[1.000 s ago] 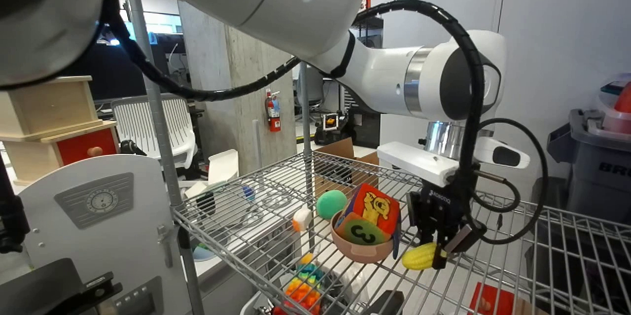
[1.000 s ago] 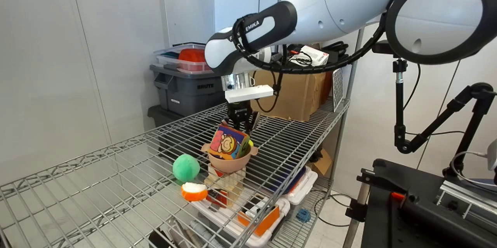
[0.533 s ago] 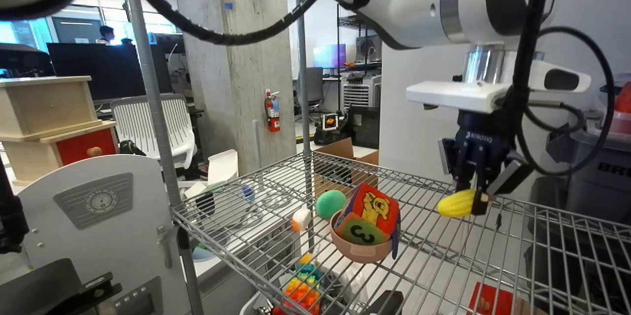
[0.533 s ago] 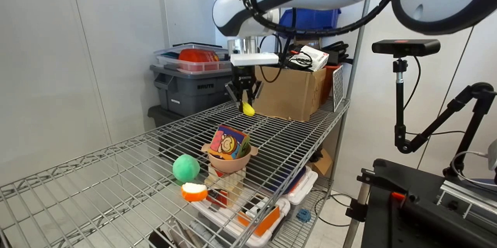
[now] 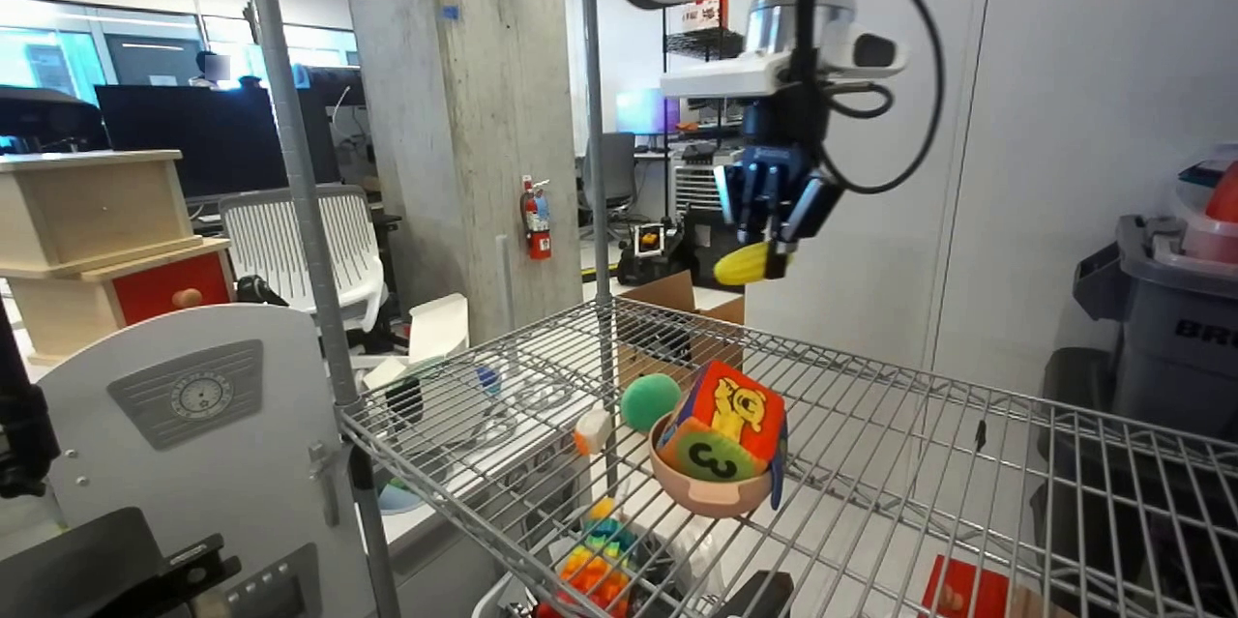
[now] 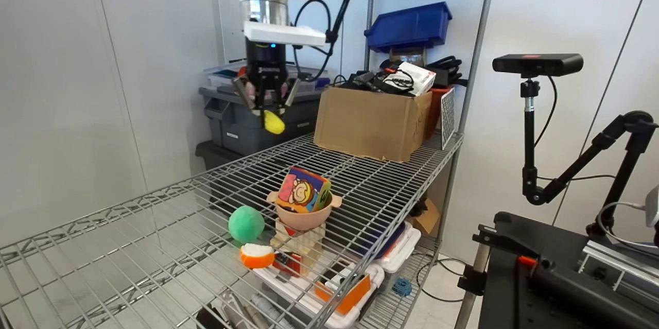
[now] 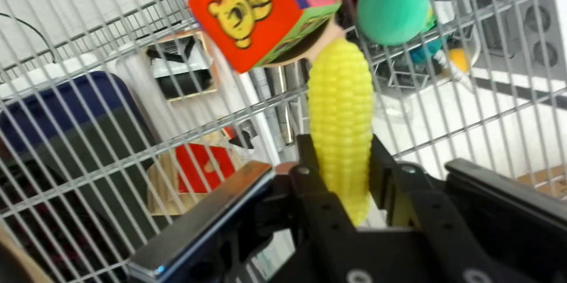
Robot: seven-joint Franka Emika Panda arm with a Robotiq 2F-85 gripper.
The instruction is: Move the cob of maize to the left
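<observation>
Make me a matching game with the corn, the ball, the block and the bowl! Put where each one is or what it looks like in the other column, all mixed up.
Things:
1. corn
2. ball
3. block
4. bowl

Clues:
A. round and green, resting on the wire shelf
B. pink, with a handle on each side
C. up in the air, held by the gripper
D. sitting in the bowl, sticking out of the top

Right pairs: 1-C, 2-A, 3-D, 4-B
</observation>
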